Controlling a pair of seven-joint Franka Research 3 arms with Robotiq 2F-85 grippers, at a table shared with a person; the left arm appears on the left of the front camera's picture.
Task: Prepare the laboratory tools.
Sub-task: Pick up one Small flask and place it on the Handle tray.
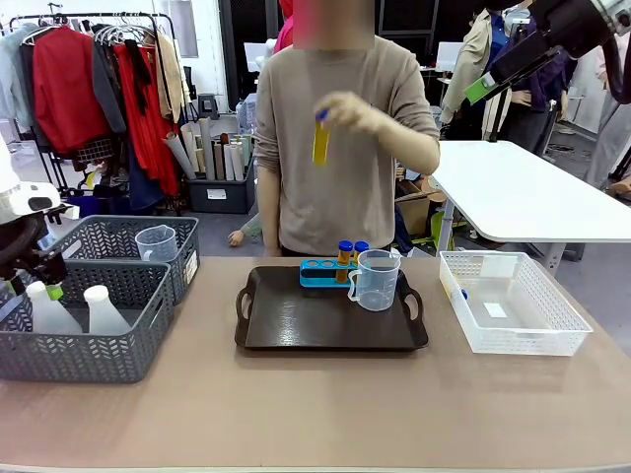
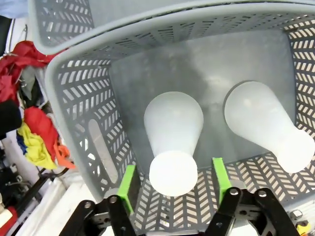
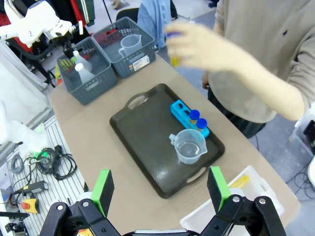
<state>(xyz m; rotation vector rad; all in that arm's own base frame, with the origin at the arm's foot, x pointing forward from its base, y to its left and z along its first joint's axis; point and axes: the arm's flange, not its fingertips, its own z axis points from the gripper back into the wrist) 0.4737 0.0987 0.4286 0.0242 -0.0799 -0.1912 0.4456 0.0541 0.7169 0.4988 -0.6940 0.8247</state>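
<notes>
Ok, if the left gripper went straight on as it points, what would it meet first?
Probably the top of the white translucent conical flask between the open pads of the left gripper, in the grey slotted basket; depth unclear.

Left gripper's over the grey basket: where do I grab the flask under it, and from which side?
By its narrow neck, straight down from above. The flask stands upright, its wide body tapering to that neck, and the open left gripper straddles it there.
</notes>
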